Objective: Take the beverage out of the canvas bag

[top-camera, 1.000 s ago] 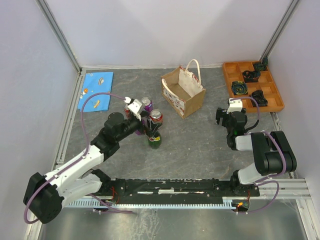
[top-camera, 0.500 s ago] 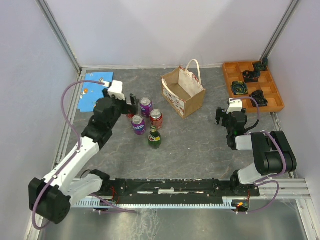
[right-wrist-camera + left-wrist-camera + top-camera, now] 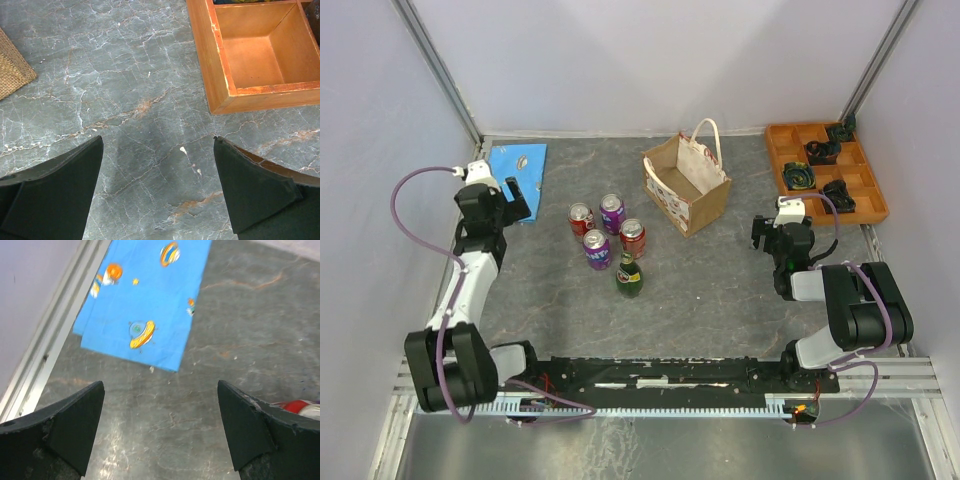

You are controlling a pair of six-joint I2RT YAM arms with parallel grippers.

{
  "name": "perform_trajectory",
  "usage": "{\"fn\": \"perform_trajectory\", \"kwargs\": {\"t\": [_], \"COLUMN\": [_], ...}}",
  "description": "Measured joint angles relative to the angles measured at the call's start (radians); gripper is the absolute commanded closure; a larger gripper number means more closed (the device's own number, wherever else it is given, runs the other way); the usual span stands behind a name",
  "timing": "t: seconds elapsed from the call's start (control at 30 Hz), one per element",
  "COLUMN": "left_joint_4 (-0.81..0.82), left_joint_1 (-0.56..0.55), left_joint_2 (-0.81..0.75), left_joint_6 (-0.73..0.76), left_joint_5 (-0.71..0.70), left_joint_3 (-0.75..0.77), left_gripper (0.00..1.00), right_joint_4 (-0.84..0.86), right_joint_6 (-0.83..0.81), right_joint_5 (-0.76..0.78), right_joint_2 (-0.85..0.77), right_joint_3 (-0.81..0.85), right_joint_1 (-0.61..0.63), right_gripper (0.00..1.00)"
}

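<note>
The canvas bag (image 3: 687,184) stands open-topped at the back middle of the table, and no drink shows inside it; its woven corner (image 3: 12,70) sits at the left edge of the right wrist view. Left of the bag stand several beverages: red cans (image 3: 580,218), purple cans (image 3: 611,210) and a green bottle (image 3: 630,277). My left gripper (image 3: 515,192) (image 3: 160,430) is open and empty near the left wall, over bare table just below a blue cloth; a red can (image 3: 300,407) peeks in at its right. My right gripper (image 3: 763,235) (image 3: 157,185) is open over bare table.
A blue printed cloth (image 3: 516,172) (image 3: 145,300) lies at the back left against the metal wall rail (image 3: 45,355). An orange compartment tray (image 3: 825,170) (image 3: 250,55) with dark items sits at the back right. White walls enclose the table.
My left arm has swung away from the group of drinks to the left, ending beside the blue cloth with its jaws open. The drinks stay standing. The right arm has not moved.
</note>
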Motion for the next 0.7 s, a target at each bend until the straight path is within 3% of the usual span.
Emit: {"fn": "perform_trajectory", "kwargs": {"t": [0.2, 0.7], "left_joint_4": [-0.068, -0.09], "left_joint_1": [0.029, 0.029], "left_joint_2": [0.102, 0.072], "left_joint_6": [-0.041, -0.098], "left_joint_5": [-0.005, -0.102], "left_joint_3": [0.039, 0.039], "left_gripper": [0.01, 0.01], "right_joint_4": [0.0, 0.0], "right_joint_6": [0.0, 0.0], "right_joint_5": [0.0, 0.0], "right_joint_2": [0.0, 0.0], "right_joint_3": [0.0, 0.0], "right_joint_1": [0.0, 0.0], "right_gripper": [0.01, 0.01]}}
